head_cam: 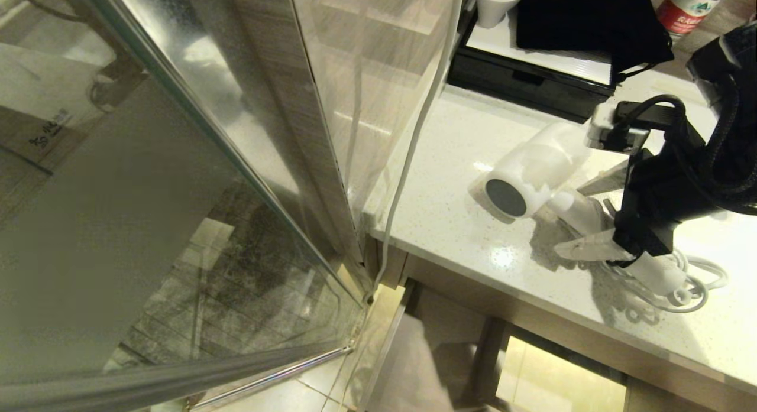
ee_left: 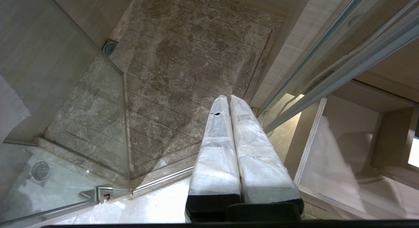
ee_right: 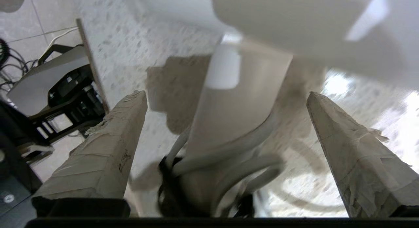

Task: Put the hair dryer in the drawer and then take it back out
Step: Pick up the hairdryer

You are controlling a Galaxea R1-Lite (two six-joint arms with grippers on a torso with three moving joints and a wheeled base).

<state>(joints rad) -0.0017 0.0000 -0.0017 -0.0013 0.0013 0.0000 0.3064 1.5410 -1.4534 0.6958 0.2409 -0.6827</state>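
The hair dryer (head_cam: 535, 175) lies on the white countertop (head_cam: 449, 181) — not yet grasped. The right gripper (head_cam: 591, 214) straddles its handle, jaws wide. Drawer steps all remain — left gripper (ee_left: 229, 100) hangs closed.

**A:** White hair dryer (head_cam: 535, 172), round dark grey end, coiled white cord (head_cam: 680, 282), on a white speckled countertop (head_cam: 449, 164).

**B:** And beyond it?

**A:** Black tray (head_cam: 526, 81), black cloth (head_cam: 585, 16), white cup (head_cam: 497, 3), red-labelled bottle (head_cam: 686, 7). Beige wood-grain cabinet front (head_cam: 532, 317); brown veined marble shower floor (ee_left: 183, 74)
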